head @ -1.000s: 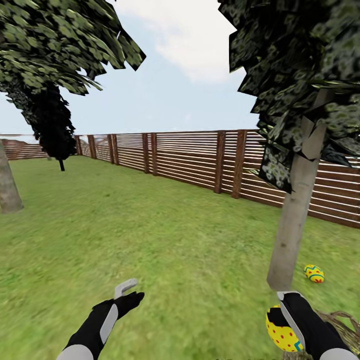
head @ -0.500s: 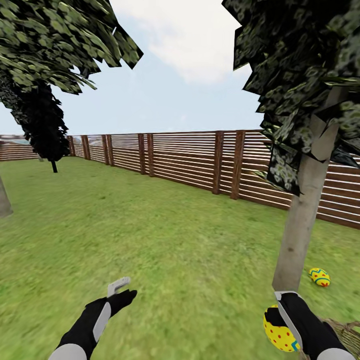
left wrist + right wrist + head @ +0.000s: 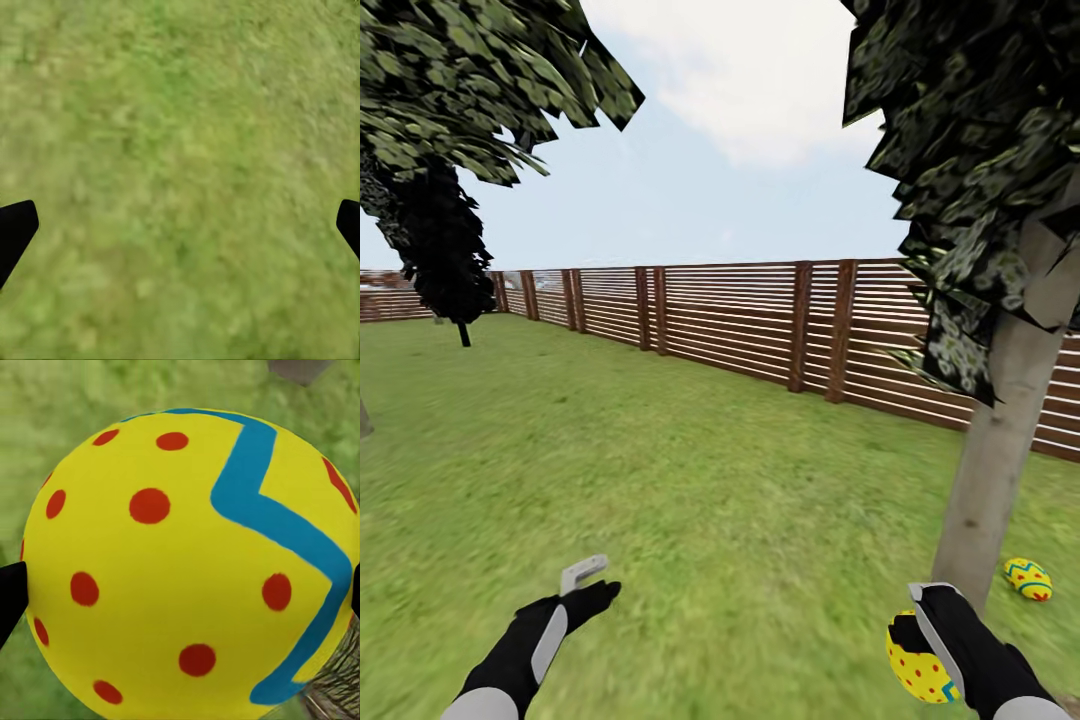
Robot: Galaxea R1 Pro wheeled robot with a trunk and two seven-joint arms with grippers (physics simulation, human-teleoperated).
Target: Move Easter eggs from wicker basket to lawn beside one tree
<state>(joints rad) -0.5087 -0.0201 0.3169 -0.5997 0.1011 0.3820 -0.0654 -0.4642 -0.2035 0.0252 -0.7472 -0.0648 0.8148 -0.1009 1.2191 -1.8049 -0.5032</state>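
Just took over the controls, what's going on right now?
The right tool is shut on an Easter egg, carried low over the lawn close to the tree. Another egg already lies on the grass just beside that trunk. The left tool hangs open and empty over grass.

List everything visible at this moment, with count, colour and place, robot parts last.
Easter eggs: two, yellow with blue zigzag and red dots; one on the grass by the near tree's base, one in the right gripper.
Near tree: one, pale trunk, dark speckled crown, at right.
Other trees: a leafy crown upper left; a narrow black one by the far fence.
Fence: one, dark brown slats, across the back.
Lawn: green.
Sky: pale blue, one white cloud.
Left gripper: black and grey, open over grass.
Right gripper: black, shut on an egg.
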